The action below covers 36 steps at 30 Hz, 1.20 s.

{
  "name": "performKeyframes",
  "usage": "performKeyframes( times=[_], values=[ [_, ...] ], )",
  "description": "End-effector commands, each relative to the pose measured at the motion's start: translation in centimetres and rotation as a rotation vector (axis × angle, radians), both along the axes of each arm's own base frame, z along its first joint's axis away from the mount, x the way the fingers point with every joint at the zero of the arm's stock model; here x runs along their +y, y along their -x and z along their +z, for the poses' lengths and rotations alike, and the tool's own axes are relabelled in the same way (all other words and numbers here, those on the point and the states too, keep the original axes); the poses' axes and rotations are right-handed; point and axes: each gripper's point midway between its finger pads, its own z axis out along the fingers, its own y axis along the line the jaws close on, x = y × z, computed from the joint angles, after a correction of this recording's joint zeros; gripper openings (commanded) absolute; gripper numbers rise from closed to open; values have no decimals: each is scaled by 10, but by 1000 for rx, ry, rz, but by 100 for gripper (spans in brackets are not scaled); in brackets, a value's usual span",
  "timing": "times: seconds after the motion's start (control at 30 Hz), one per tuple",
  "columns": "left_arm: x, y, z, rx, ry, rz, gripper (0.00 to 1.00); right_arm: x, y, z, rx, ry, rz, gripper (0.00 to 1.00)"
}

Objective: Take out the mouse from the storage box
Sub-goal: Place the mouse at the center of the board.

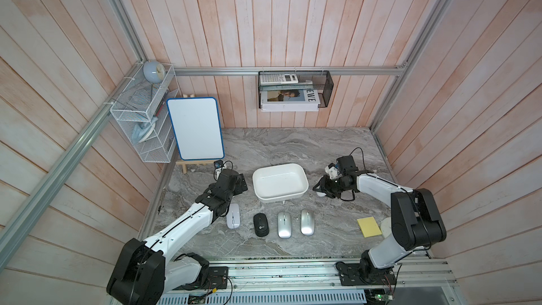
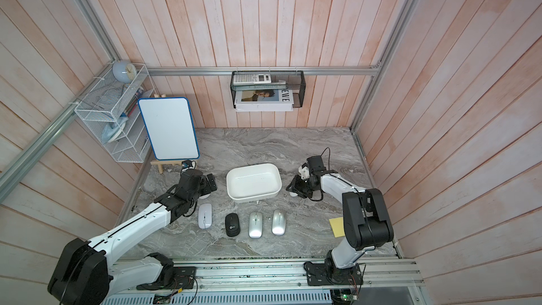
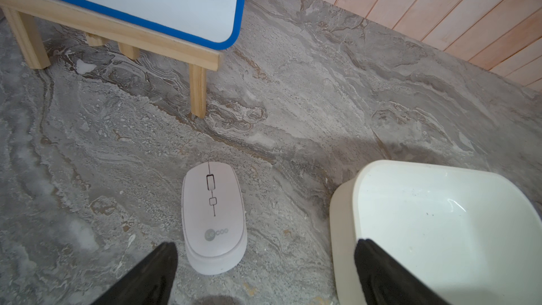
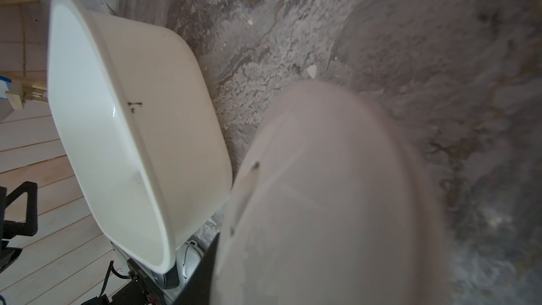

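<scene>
Your right end effector (image 1: pixel 320 191) grasps a white mouse (image 4: pixel 337 200) beside the storage box (image 1: pixel 280 182); lower it gently (left end effector (image 3: pixel 264 271) released).

Plenty of open bench (image 1: pixel 293 145) behind the storage box (image 1: pixel 303 184) for me. In front, four mice in a row (image 1: pixel 284 225) block the way, and the easel (image 1: pixel 196 163) crowds my left gripper (image 3: pixel 265 274).

A grey "Lecoo" logo is showing on the white mouse (image 3: pixel 214 215). The letters "EWE" are showing on the book (image 1: pixel 289 99) in the far basket (image 1: pixel 325 89).
</scene>
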Motion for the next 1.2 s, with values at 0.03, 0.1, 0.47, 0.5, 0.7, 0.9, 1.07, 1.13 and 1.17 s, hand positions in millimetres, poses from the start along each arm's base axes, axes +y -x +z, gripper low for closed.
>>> performKeyframes(
  times=[0.03, 0.1, 0.47, 0.5, 0.7, 0.9, 1.07, 1.13, 1.17],
  values=[
    [4, -1, -4, -5, -17, 5, 100, 3, -2, -12, 3, -25, 8, 9],
    [4, -2, -4, -5, -20, 6, 100, 2, -2, -18, 9, -19, 7, 10],
    [4, -2, -6, -2, -22, 6, 100, -13, -5, -30, 21, 31, -21, 34],
    [4, -2, -5, -4, -21, 6, 100, -15, -5, -30, 23, 34, -25, 36],
    [4, -2, -6, -4, -23, 5, 100, -23, -8, -27, 19, 45, -39, 49],
    [4, -2, -5, -4, -22, 7, 100, -29, -10, -26, 18, 59, -49, 51],
    [3, -2, -6, -4, -21, 4, 100, -36, -10, -19, 8, 95, -54, 54],
    [3, -2, -6, -4, -21, 3, 100, -40, -10, -14, -1, 123, -55, 60],
    [3, -2, -6, -4, -22, 2, 100, -42, -9, -11, -5, 135, -55, 64]
  ],
)
